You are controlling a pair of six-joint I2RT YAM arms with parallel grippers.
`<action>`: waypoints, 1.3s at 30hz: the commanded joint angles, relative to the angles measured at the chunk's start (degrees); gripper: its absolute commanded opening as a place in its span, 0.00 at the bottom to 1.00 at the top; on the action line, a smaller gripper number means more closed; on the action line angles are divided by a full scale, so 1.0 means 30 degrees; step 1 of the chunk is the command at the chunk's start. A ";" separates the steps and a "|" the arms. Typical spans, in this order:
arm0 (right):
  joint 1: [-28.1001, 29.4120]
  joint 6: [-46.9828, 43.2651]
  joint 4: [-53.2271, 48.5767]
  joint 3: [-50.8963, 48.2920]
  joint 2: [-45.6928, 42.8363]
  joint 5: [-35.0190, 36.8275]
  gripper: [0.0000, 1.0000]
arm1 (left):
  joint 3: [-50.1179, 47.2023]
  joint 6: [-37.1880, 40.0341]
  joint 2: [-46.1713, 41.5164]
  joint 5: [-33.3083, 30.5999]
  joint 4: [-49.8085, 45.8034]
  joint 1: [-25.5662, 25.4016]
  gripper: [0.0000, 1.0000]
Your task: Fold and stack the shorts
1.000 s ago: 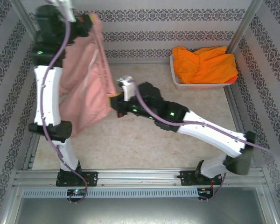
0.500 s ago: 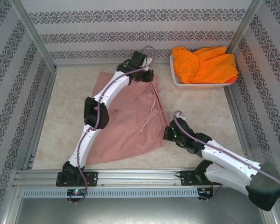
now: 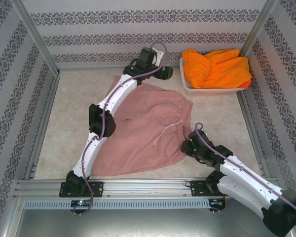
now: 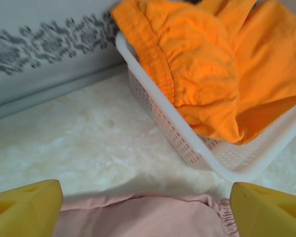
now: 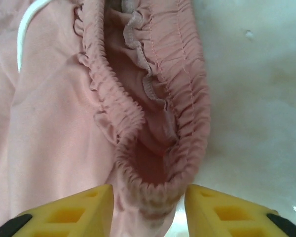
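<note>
On the table (image 3: 69, 108), middle ground: pink shorts (image 3: 138, 133) spread flat, one layer over the other, a few soft creases

- Waistband (image 3: 185, 111) runs down the right-hand side; white drawstring (image 3: 167, 129) trails loose across the cloth
- Leg ends lie toward the left, one at the far side and one at the near side
- Left arm stretched far across the cloth; left fingers (image 3: 164, 73) sit at the far edge of the pink shorts, just beside the basket (image 3: 212, 90)
- Left wrist view: both yellow left fingers (image 4: 24, 207) stand wide apart, released, nothing between them; gathered hem of the pink shorts (image 4: 143, 217) lies just below them on the pale table (image 4: 79, 143)
- Right fingers (image 3: 186, 146) rest low at the near right corner of the shorts, at the end of the waistband
- Right wrist view: right fingers (image 5: 69, 212) parted; the ruffled end of the waistband (image 5: 138, 123) lies in the gap between them, slack on the table (image 5: 256, 98). Cannot tell whether the pads touch the cloth. Bit of drawstring (image 5: 27, 24) at upper left on the pink shorts (image 5: 54, 113)
- Orange shorts (image 3: 214, 66) heaped in the white lattice basket at the far right corner, one fold hanging over the rim
- Left wrist view shows that basket (image 4: 163, 123) close ahead, orange shorts (image 4: 202, 74) bunched and spilling over its edge; patterned wall behind
</note>
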 commanded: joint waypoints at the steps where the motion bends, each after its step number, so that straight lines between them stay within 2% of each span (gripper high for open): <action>1: -0.0305 -0.1022 -0.2341 0.2198 -0.1188 0.0537 0.55 | -0.0443 0.0769 -0.3621 -0.0147 -0.1984 0.0600 0.94; 3: -0.0447 -0.2214 -0.2852 0.3661 -0.1093 0.0498 0.64 | -0.2997 0.0793 -0.5609 -0.0020 -0.2437 0.1020 0.97; 5: -0.0487 -0.3406 -0.3004 0.5046 -0.0345 0.0206 0.71 | -0.7290 0.0354 -0.7964 0.0211 -0.1388 0.1527 1.00; 9: -0.0498 -0.4721 -0.1229 0.7180 0.2802 -0.2680 0.80 | -1.8023 -0.3024 -1.3522 0.1869 0.5287 0.3532 1.00; 11: -0.0485 -0.4764 0.0237 0.7757 0.4525 -0.4323 0.82 | -2.2148 -0.5009 -1.5365 0.2632 0.8575 0.4764 1.00; 15: -0.0412 -0.4447 0.1847 0.8248 0.7577 -0.5921 0.82 | -2.6905 -0.7148 -1.6498 0.3934 1.2045 0.6280 1.00; 18: -0.0379 -0.4483 0.2017 0.7863 0.9286 -0.6427 0.82 | -2.8160 -0.7918 -1.5626 0.4755 1.3381 0.6633 1.00; 23: -0.0585 -0.4219 0.2898 0.6128 1.0267 -0.6225 0.83 | -2.8586 -0.8729 -1.3213 0.5345 1.4644 0.6766 1.00; 31: -0.1955 -0.4444 0.2642 0.4289 1.0811 -0.6372 0.83 | -2.9352 -0.9237 -1.0900 0.4813 1.5171 0.7587 1.00; 39: -0.3517 -0.4282 0.2654 0.2791 1.0610 -0.7218 0.83 | -2.9983 -0.9630 -1.0139 0.4757 1.5198 0.9056 1.00</action>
